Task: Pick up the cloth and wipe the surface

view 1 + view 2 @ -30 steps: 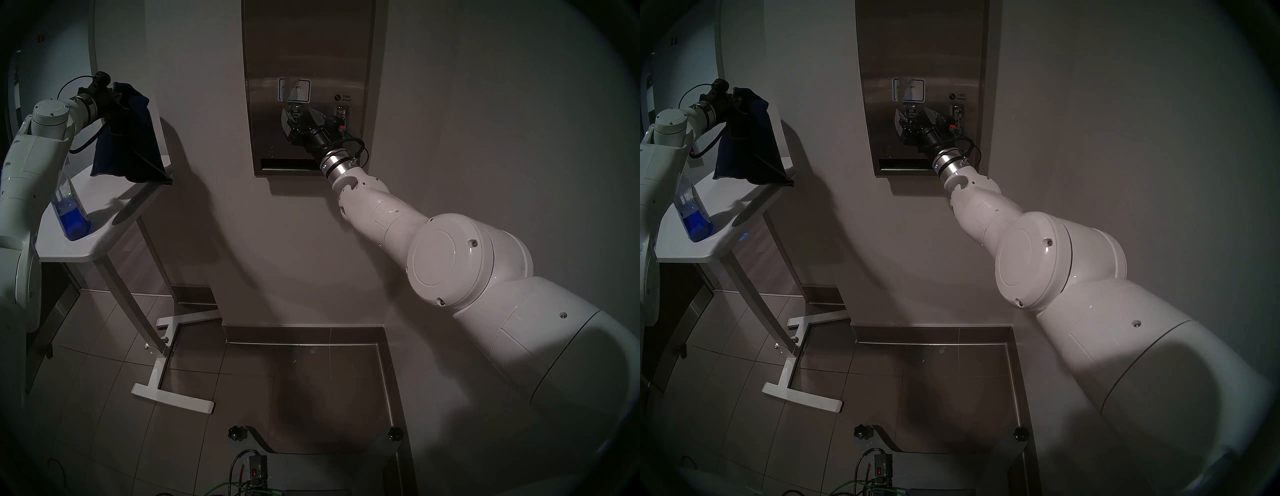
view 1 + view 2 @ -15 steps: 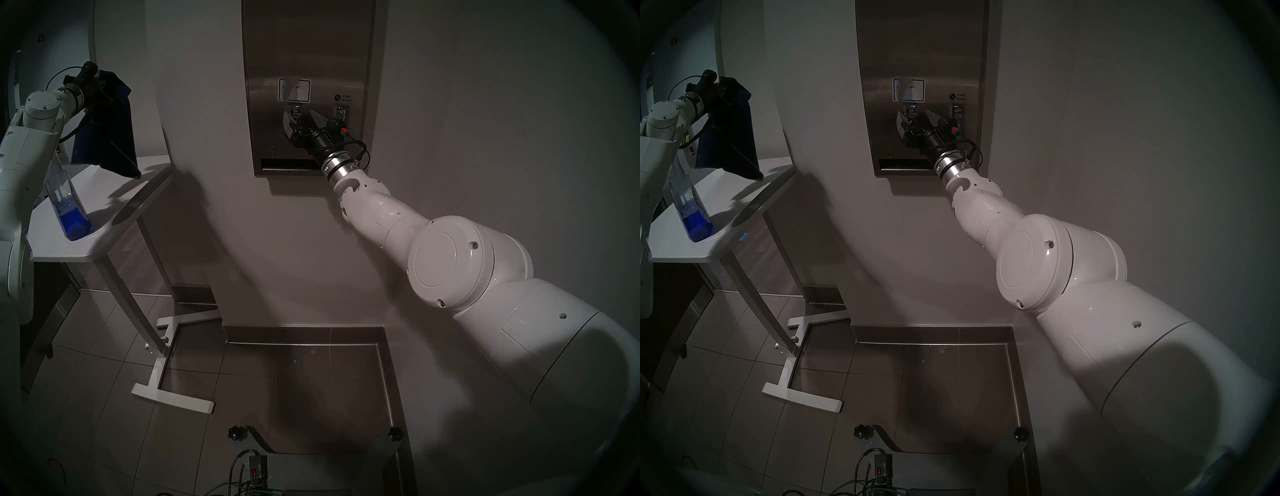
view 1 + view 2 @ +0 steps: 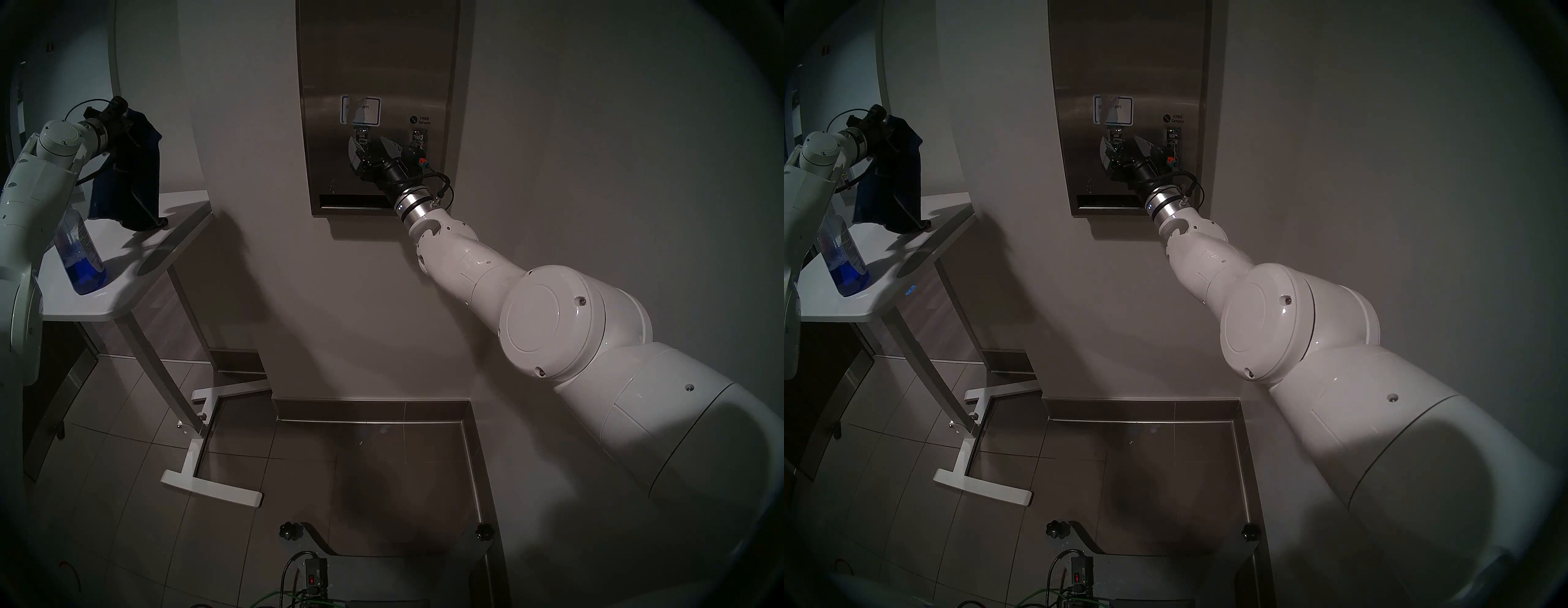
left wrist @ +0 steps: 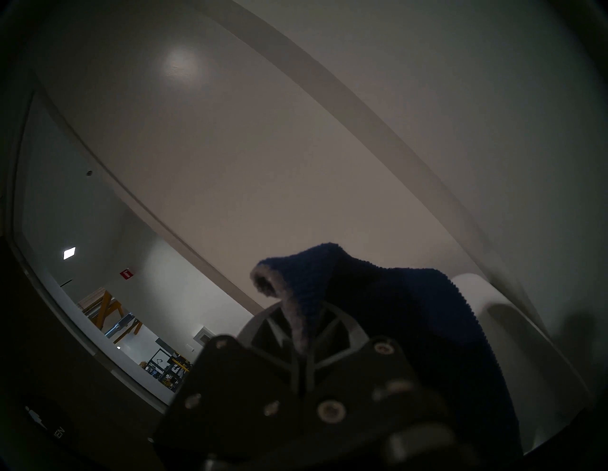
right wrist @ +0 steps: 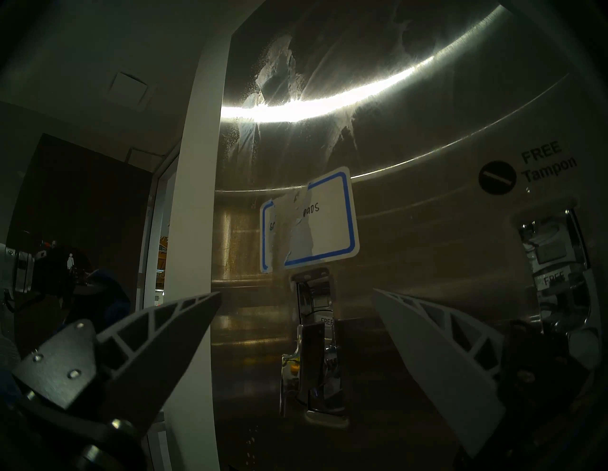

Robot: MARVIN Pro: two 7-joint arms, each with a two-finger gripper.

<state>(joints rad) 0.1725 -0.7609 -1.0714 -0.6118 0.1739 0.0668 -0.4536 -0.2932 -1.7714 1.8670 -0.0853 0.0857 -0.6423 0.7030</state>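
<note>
The left gripper [image 3: 129,127] is clenching a dark navy terry cloth [image 3: 135,178], hanging limp and light, best pinched by a bunched fold; the right gripper [image 3: 373,146] is gaping before the brushed-steel dispenser front [image 3: 377,63].

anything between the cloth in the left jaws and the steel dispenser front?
Yes. The right gripper, jaws open, sits right in front of the dispenser at its left lever. The cloth hangs from the left gripper over the table, off to the side. The upper panel looks unobstructed.
</note>
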